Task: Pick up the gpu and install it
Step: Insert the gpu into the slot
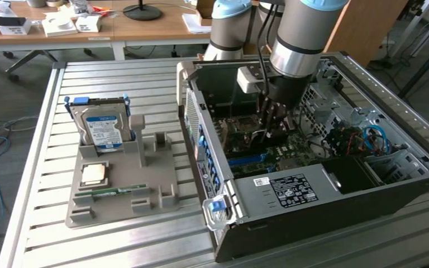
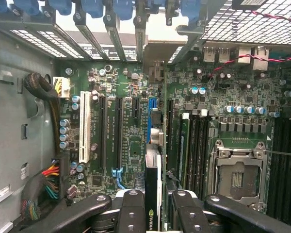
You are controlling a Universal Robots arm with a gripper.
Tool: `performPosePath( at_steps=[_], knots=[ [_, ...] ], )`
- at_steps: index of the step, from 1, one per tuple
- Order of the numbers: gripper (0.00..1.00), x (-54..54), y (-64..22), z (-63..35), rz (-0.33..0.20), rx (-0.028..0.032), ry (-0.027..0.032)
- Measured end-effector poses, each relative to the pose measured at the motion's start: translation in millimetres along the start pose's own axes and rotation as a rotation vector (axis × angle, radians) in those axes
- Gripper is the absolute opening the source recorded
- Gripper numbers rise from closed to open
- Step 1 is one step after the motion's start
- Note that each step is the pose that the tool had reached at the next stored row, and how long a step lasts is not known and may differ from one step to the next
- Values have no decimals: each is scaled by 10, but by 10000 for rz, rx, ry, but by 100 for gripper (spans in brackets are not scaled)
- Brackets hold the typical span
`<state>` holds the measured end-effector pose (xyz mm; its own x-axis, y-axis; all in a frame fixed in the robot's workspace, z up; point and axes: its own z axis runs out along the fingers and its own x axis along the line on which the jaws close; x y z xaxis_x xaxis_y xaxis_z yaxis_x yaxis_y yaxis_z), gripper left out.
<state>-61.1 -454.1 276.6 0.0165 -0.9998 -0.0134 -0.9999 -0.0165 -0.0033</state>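
Looking down from the wrist, I see the gripper (image 2: 157, 213) clamped on the gpu (image 2: 153, 189). Its 2 fingers (image 2: 131, 208) press the flat faces, and the card hangs edge-on between them, with a green logo showing on its slim rim. On the exterior view the arm reaches into the open case (image 1: 304, 190), and the jaws sit low over the motherboard (image 2: 131, 141).

I judge the pick-up done and the install step in hand, with the card over the board and not yet seated. By my reckoning, seating calls for the card's contact edge squared along the blue slot, then a straight, even push.

Seen edge-on, the card gives me no sight of its contact edge. I cannot tell which slot it hangs over, nor whether it touches the board. Its near end is cut off at the picture's border.
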Motion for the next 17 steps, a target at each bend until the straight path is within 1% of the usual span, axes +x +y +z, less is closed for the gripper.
performPosePath(
  at_steps=[17],
  knots=[
    [26,-1,42,6,0,1,1]
  ],
)
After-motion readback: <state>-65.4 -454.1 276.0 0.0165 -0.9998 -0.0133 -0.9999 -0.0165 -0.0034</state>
